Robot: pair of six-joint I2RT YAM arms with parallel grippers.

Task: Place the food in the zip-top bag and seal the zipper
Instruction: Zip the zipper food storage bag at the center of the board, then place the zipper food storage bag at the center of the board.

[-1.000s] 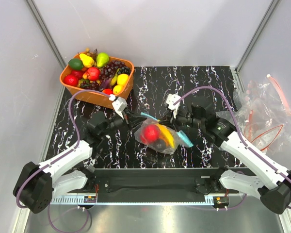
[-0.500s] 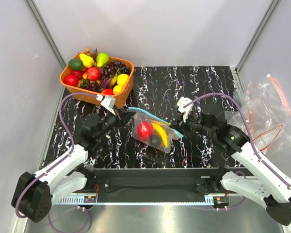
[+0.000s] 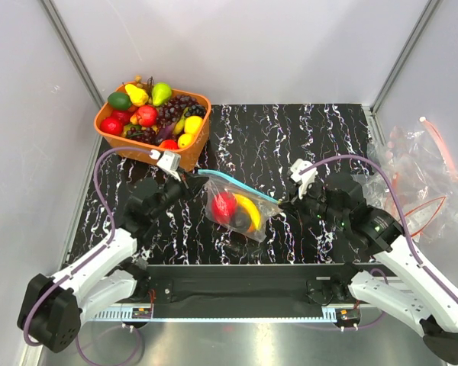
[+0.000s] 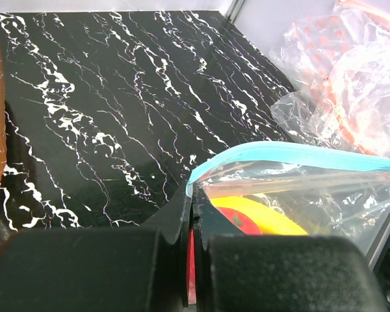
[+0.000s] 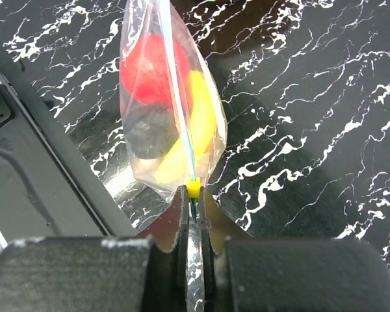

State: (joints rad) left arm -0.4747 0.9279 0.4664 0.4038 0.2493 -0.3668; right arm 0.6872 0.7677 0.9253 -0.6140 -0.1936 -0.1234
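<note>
The clear zip-top bag [image 3: 237,213] hangs stretched between my two grippers above the black marbled table. Its light blue zipper [image 3: 240,187] runs taut along the top edge. Inside are a red fruit [image 3: 224,204], a yellow fruit [image 3: 251,210] and a darker piece below them. My left gripper [image 3: 192,177] is shut on the bag's left top corner [image 4: 194,195]. My right gripper [image 3: 284,201] is shut on the zipper's right end, just behind a small yellow slider [image 5: 194,188]. The right wrist view shows the bag [image 5: 172,97] edge-on, red fruit [image 5: 149,65] beside yellow fruit [image 5: 205,123].
An orange basket [image 3: 197,143] with several toy fruits and grapes stands at the back left, close behind my left gripper. A heap of clear bags with red-orange strips [image 3: 416,171] lies past the table's right edge, and shows in the left wrist view [image 4: 338,71].
The two grippers have moved apart, left one to the left, right one to the right. The bag has been pulled taut between them and its blue strip now runs straight.
</note>
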